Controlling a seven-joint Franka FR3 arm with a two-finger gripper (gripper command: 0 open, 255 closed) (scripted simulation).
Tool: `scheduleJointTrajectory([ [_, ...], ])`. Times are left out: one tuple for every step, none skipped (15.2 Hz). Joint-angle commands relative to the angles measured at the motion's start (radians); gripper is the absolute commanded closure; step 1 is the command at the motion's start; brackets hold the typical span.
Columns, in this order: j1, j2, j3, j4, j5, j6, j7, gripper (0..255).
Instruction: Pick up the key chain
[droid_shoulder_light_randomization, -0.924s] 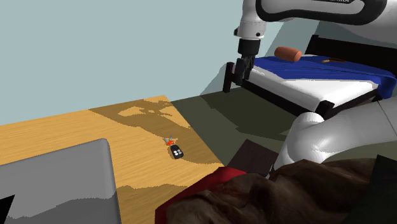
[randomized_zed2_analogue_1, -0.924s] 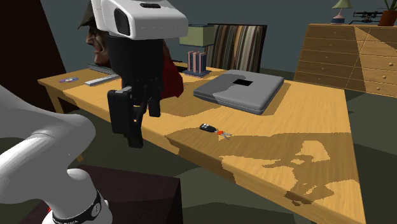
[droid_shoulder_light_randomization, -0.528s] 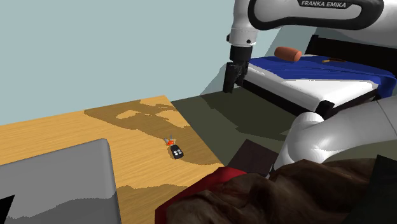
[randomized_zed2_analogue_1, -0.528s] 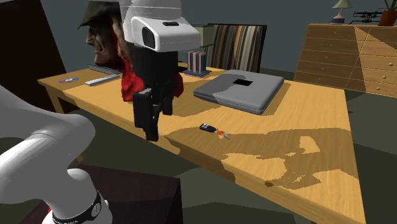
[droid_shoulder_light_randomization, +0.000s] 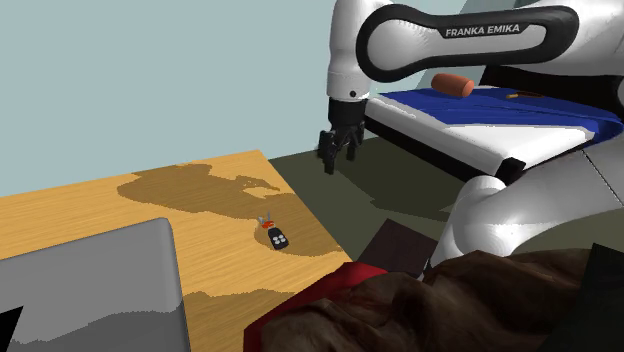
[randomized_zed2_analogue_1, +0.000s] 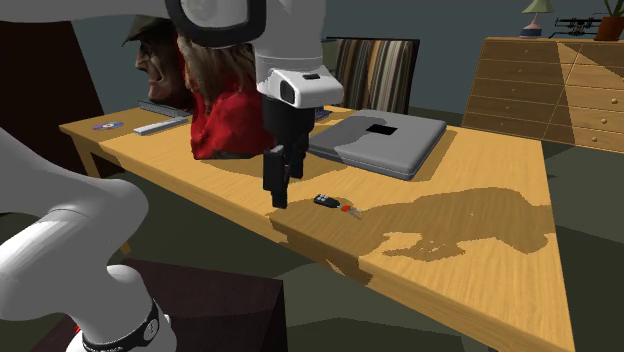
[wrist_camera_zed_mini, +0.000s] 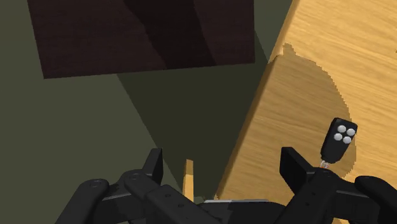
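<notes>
The key chain (droid_shoulder_light_randomization: 277, 238) is a small black fob with pale buttons and an orange tag. It lies flat on the wooden table (droid_shoulder_light_randomization: 90, 205), close to the table's near edge. In the second exterior view the key chain (randomized_zed2_analogue_1: 328, 201) rests just right of my gripper (randomized_zed2_analogue_1: 278, 190). My gripper (droid_shoulder_light_randomization: 333, 160) hangs in the air beyond the table's edge, above and to the right of the fob in the shoulder view. Through the wrist camera the key chain (wrist_camera_zed_mini: 338, 139) sits off to one side of my open gripper (wrist_camera_zed_mini: 224, 172), outside the fingers, which stand wide apart with nothing held.
A shut grey laptop (randomized_zed2_analogue_1: 378, 140) lies on the table behind the fob. A bust with a hat and red cloth (randomized_zed2_analogue_1: 225, 100) stands beside it. A dark box (wrist_camera_zed_mini: 146, 32) sits on the floor by my arm's base. A bed with a blue cover (droid_shoulder_light_randomization: 500, 110) is behind the arm.
My arm has swung toward the table. The gripper moved down and to the shoulder view's left, nearer the fob. Its shadow slid across the tabletop. The key chain has not moved.
</notes>
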Motion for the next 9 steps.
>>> scheduleJointTrajectory([
  [0.006,0.043,0.045,0.006,0.024,0.043,0.060,0],
  [0.008,0.065,0.067,0.010,0.034,0.064,0.088,0],
  [0.009,0.090,0.090,0.016,0.043,0.085,0.117,0],
  [0.010,0.115,0.112,0.023,0.050,0.106,0.146,0],
  [0.011,0.142,0.134,0.032,0.056,0.126,0.175,0],
  [0.011,0.170,0.156,0.042,0.061,0.147,0.204,0],
  [0.011,0.199,0.178,0.054,0.063,0.168,0.233,0],
  [0.010,0.230,0.199,0.067,0.064,0.188,0.263,0],
  [0.009,0.262,0.221,0.081,0.063,0.208,0.294,0],
])
